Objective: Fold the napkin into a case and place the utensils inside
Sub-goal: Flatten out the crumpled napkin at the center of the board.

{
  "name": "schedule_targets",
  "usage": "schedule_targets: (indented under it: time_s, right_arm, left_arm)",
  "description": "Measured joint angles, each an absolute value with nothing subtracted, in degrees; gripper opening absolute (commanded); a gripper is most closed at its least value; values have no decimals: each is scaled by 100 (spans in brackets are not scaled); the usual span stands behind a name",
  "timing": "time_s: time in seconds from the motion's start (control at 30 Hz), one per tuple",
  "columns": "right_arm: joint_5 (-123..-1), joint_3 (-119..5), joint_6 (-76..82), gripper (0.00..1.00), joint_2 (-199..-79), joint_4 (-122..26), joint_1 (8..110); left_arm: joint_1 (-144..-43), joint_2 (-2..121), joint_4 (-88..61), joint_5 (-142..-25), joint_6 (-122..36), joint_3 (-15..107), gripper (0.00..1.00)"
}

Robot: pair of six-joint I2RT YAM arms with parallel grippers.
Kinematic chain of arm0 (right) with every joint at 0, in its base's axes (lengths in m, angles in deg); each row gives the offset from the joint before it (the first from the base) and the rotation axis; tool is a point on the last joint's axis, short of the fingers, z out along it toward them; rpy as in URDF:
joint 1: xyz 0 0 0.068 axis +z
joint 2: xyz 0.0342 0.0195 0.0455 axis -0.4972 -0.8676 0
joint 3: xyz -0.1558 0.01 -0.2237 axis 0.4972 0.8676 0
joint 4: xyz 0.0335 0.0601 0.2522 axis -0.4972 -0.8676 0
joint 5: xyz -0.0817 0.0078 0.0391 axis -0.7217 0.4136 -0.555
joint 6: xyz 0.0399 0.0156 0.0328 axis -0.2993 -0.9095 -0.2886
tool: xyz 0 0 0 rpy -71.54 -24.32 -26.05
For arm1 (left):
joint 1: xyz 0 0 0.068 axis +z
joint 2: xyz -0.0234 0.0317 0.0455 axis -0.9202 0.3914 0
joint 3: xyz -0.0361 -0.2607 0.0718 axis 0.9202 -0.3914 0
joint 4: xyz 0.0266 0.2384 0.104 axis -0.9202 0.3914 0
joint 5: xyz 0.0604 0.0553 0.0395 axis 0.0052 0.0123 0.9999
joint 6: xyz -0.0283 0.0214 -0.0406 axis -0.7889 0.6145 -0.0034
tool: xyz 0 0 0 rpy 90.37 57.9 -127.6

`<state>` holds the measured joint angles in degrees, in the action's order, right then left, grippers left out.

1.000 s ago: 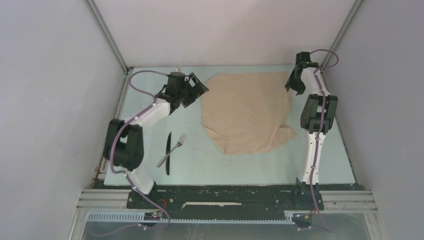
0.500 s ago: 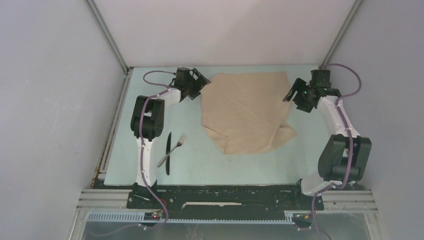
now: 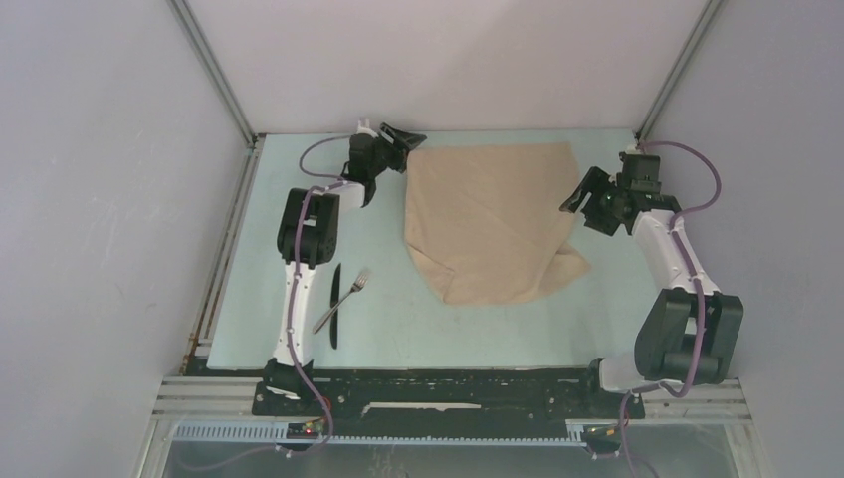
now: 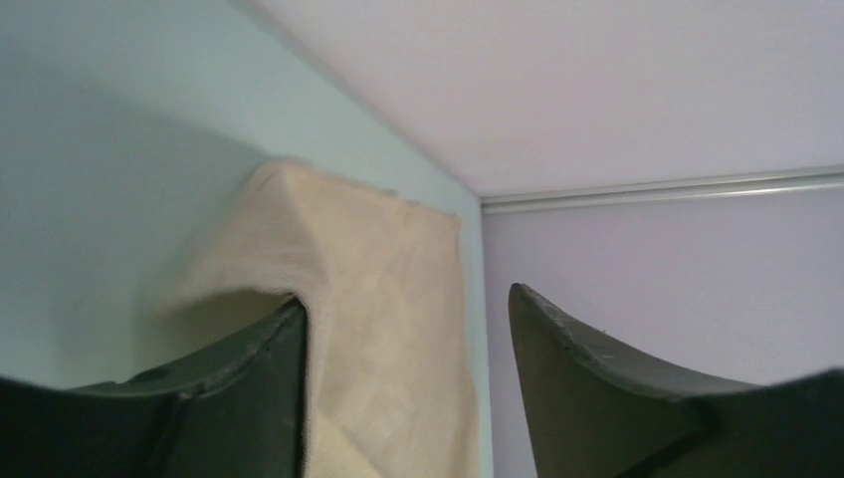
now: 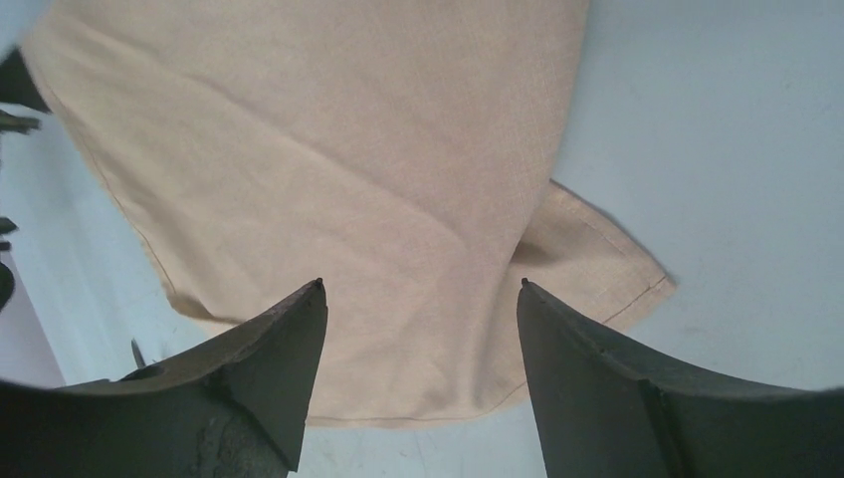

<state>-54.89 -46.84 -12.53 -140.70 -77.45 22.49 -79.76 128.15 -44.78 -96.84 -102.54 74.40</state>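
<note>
The beige napkin (image 3: 488,214) lies spread on the far middle of the table, with a doubled-over flap at its near right. My left gripper (image 3: 413,139) is at the napkin's far left corner. In the left wrist view it (image 4: 408,299) stands open, with a raised fold of napkin (image 4: 383,289) between the jaws and against the left finger. My right gripper (image 3: 577,194) hovers by the napkin's right edge. In the right wrist view it (image 5: 420,284) is open above the napkin (image 5: 328,149) and holds nothing. The black knife (image 3: 335,304) and the silver fork (image 3: 343,299) lie crossed at the near left.
The teal table top (image 3: 468,334) is walled in by grey panels with metal posts at the far corners (image 3: 249,134). The left gripper is close to the back wall. The arm bases sit on the black rail (image 3: 448,393) at the near edge.
The left arm stretched out and carried its gripper to the napkin's far left corner. The right arm swung out and its gripper rose and moved from the far right corner to the napkin's right edge.
</note>
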Motion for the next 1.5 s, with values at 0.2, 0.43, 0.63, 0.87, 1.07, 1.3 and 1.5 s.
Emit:
schedule_targets:
  time_s: [0.2, 0.43, 0.63, 0.87, 1.07, 1.3, 1.5]
  right_arm:
    - [-5384, -4444, -1297, 79, -13797, -7780, 2277]
    - [-5837, -4391, -1484, 87, -13381, -8101, 2207]
    - [-6563, -4203, -1865, 85, -13615, -8809, 1827]
    - [-6976, -3825, -2208, 83, -13974, -9301, 1494]
    - [-7153, -3727, -2230, 71, -14004, -9303, 1645]
    - [-7457, -3908, -2129, 70, -14719, -9159, 2323]
    - [-8099, -4159, -2059, 65, -15427, -9242, 2830]
  left_arm:
    - [-7694, 12889, -5044, -9942, -10308, 8257, 78]
    - [-7110, 11899, -2721, -9120, -9491, 7630, 100]
    - [-6885, 9971, -797, -7911, -8671, 6213, 88]
    - [-8684, 8188, 387, -6836, -8427, 5160, 75]
    - [-10470, 7685, 1347, -6406, -8260, 4207, 76]
    - [-11119, 8057, 2293, -5769, -7738, 4646, 74]
    - [-11322, 8752, 2549, -5577, -7375, 5212, 81]
